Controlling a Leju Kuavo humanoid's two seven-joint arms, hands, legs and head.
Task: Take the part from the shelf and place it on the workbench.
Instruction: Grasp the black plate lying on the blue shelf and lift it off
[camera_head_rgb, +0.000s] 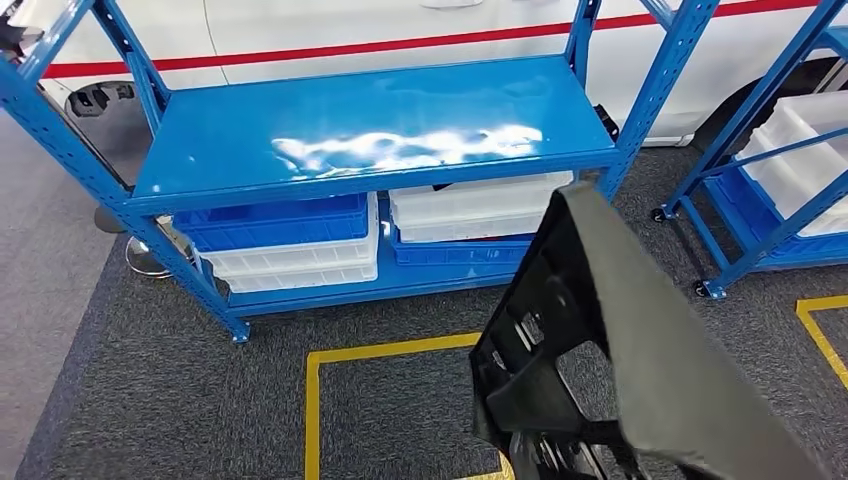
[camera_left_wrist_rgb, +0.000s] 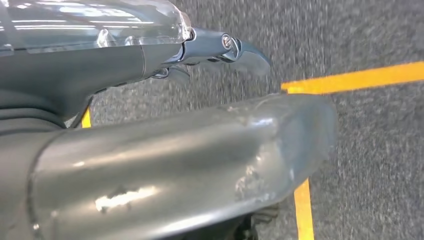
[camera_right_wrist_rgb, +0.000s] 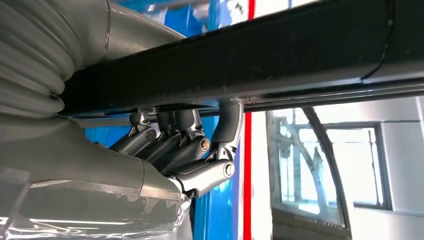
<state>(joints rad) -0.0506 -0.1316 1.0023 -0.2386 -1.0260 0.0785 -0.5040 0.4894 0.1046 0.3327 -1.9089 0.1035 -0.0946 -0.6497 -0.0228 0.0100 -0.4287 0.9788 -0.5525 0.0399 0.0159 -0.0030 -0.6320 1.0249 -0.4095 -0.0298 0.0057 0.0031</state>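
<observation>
Part: a large black plastic panel (camera_head_rgb: 640, 370), ribbed and cut out on its inner face, stands tilted low in the head view, in front of the shelf and above the carpet.
Right hand (camera_right_wrist_rgb: 185, 150): its grey fingers (camera_right_wrist_rgb: 227, 125) curl up against the panel's dark edge (camera_right_wrist_rgb: 260, 65), holding it.
Left hand (camera_left_wrist_rgb: 150, 150): thick grey thumb and one finger lie apart over the floor, nothing between them.
Shelf: blue steel rack (camera_head_rgb: 380, 125); its glossy top board is bare and reflects light.
Lower level: blue bins (camera_head_rgb: 275, 222) and white bins (camera_head_rgb: 470, 205) stacked side by side.
Floor: dark grey carpet (camera_head_rgb: 150, 400) marked with yellow tape lines (camera_head_rgb: 380, 352).
Room: a white car body with a red stripe (camera_head_rgb: 400, 45) behind the rack; a second blue rack (camera_head_rgb: 790, 190) holding white bins on the right.
</observation>
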